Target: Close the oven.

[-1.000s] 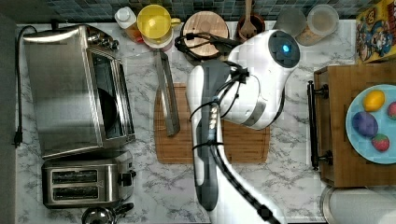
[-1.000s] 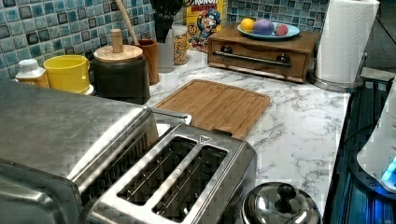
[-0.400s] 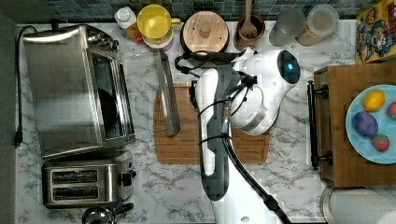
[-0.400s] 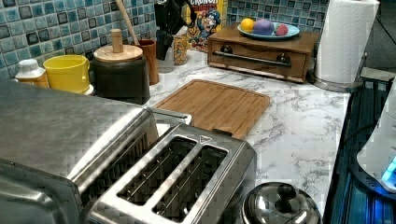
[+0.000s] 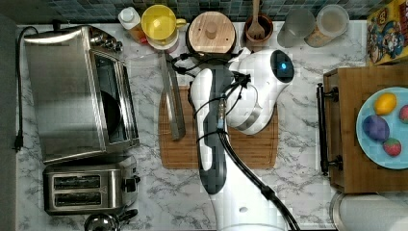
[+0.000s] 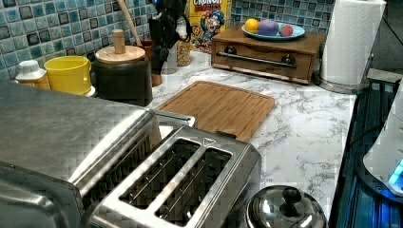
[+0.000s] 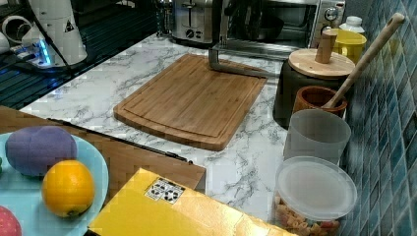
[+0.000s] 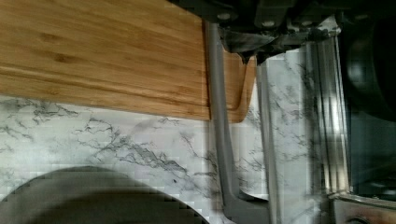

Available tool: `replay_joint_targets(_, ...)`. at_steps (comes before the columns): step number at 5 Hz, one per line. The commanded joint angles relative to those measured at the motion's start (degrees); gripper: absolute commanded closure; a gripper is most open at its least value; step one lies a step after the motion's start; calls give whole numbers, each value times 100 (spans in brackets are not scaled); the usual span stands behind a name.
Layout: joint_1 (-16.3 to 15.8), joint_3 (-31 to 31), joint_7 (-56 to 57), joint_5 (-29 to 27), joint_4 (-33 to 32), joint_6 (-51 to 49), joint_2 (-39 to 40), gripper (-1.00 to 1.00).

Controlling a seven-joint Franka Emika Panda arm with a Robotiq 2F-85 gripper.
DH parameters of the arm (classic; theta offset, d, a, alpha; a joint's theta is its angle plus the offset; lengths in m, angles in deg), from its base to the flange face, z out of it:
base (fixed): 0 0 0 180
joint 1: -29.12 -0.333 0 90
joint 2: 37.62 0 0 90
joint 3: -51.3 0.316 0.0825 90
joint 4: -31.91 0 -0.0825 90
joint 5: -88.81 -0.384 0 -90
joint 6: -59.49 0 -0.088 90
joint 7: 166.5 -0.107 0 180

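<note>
On the top view's left sits our oven (image 5: 79, 94) | door flat open, handle (image 5: 174, 98) over board (image 5: 250, 144) | gripper (image 6: 164, 35) fingers: we cannot tell | a miss could slip off the handle.

The table (image 5: 298, 144) is white marble veined with grey, and the wall (image 6: 43, 28) behind it is tiled in small blue and teal squares. The oven (image 5: 62, 91) is brushed silver steel with a dark inside, and the toaster (image 5: 84, 187) beside it is the same silver. The cutting board (image 7: 192, 98) is warm striped bamboo brown. A mug (image 5: 161, 21) is bright yellow; the jar (image 6: 121, 78) is black under a pale wooden lid. The plate (image 5: 380, 154) is light blue, bearing yellow, purple and red fruit. The cereal box (image 5: 387, 31) is yellow. The robot arm (image 5: 260, 91) is white with black joints and one blue light.
</note>
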Motion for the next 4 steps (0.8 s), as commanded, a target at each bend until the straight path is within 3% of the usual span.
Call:
replay_joint_targets(1,33,194,267,-329,835,-147,781,100)
replay_joint_targets(2,148,527,979,-1060,423,168,414,100)
replay_joint_targets(3,52,669,1527,-1475,115,522,265,100)
replay_joint_targets(4,-162,677,1504,-982,228,530,636,100)
